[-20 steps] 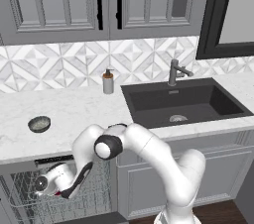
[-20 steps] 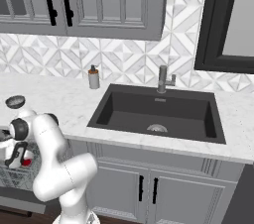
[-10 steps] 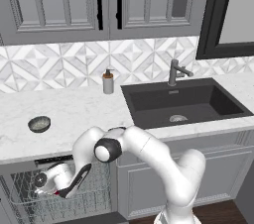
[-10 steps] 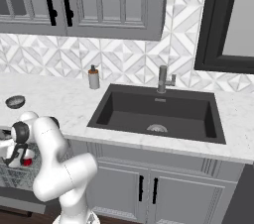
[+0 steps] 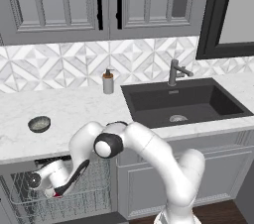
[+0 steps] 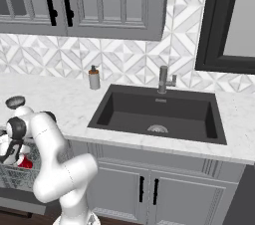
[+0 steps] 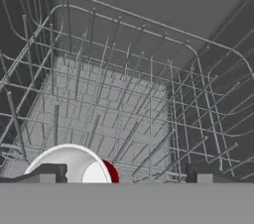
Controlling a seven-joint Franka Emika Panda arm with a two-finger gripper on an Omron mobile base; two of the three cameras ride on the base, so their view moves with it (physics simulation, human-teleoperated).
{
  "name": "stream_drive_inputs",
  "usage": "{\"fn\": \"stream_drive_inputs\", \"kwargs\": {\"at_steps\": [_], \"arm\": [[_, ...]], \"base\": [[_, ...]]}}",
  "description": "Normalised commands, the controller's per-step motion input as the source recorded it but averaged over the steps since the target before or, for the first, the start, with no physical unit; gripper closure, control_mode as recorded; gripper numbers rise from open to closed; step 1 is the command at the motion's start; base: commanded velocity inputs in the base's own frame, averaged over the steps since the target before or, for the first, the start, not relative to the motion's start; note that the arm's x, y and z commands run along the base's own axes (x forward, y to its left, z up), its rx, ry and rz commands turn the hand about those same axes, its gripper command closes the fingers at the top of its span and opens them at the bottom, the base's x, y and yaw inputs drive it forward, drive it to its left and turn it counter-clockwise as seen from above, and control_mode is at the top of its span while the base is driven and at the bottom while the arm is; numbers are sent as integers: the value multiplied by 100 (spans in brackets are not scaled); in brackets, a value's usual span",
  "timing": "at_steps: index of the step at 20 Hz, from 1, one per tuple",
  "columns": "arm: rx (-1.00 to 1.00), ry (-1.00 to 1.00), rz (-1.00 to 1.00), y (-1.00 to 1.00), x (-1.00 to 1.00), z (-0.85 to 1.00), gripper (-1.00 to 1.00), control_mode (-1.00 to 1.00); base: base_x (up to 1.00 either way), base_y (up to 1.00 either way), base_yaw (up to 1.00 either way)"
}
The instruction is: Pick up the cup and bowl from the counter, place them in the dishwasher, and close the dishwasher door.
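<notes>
The red cup (image 7: 74,166) lies in the dishwasher's grey wire rack (image 7: 124,94), its white inside facing the hand camera. My gripper (image 7: 124,176) is low over the rack and open; the cup sits by the left fingertip (image 7: 47,173), far from the right one. From the base, the gripper (image 5: 54,191) hangs inside the pulled-out rack (image 5: 30,203) under the counter (image 5: 74,109), with a bit of red cup (image 6: 24,162) beside it. The dark speckled bowl (image 5: 39,124) rests on the counter at the left. Under the rack a dark strip of the lowered dishwasher door (image 6: 20,201) shows.
A grey soap dispenser (image 5: 108,82) stands by the backsplash. The black sink (image 5: 183,101) with its faucet (image 5: 174,72) lies to the right. Grey cabinet doors (image 6: 149,189) sit under the sink. The rack's upright wire tines surround the cup.
The gripper has gone from shut on the cup to wide open, and the cup now lies free in the rack. The arm has barely moved.
</notes>
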Motion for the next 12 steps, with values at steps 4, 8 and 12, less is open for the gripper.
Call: {"fn": "stream_drive_inputs", "kwargs": {"at_steps": [4, 8, 12], "arm": [[1, -16, 0, 0, -39, 96, -100, -100], [2, -14, 1, 1, -25, 100, -100, -100], [1, -3, 0, 0, -3, 100, -100, -100]], "base": [[0, 0, 0], [0, 0, 0], [0, 0, 0]]}}
